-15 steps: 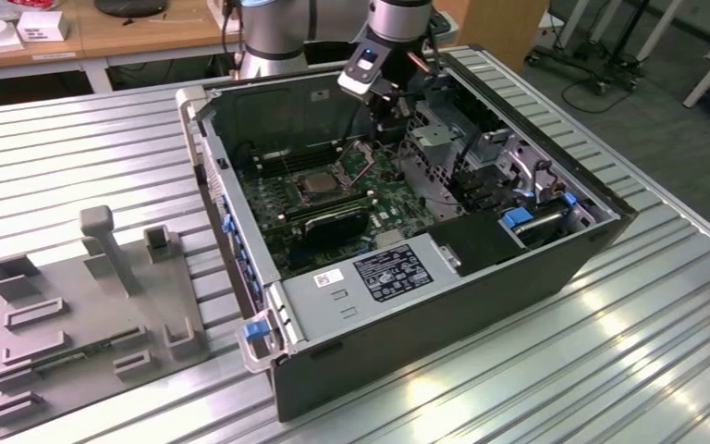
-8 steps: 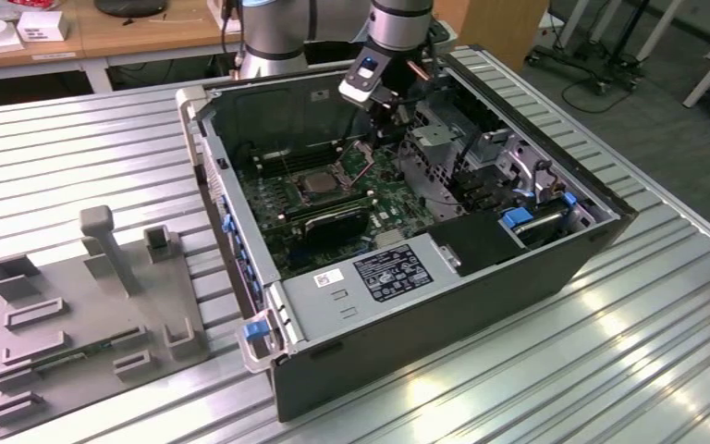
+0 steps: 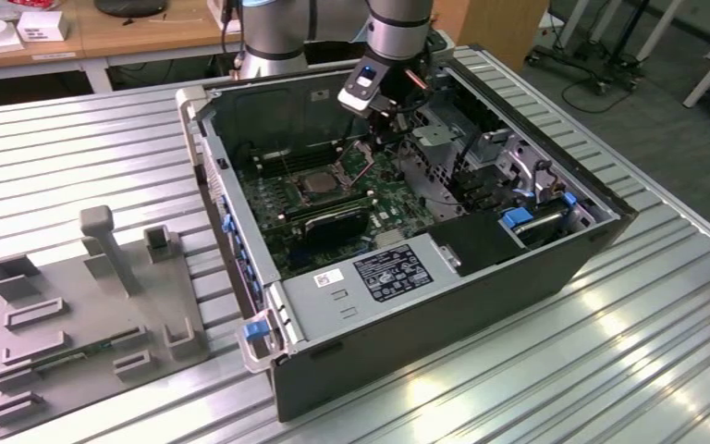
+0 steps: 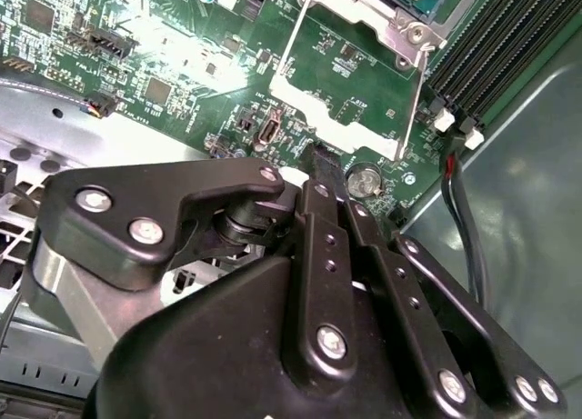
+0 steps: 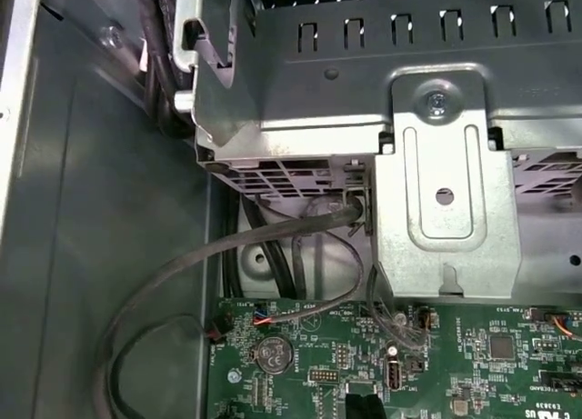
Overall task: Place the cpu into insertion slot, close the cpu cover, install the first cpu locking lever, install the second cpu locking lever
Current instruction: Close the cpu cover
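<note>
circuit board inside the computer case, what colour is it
The circuit board is green, clearest in the second wrist view.

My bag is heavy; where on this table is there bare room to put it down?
The ribbed table lies bare on the exterior view's right of the computer case, and in the strip between the case and the grey fixture plate. Inside the case it is crowded: motherboard, cables and the gripper.
</note>
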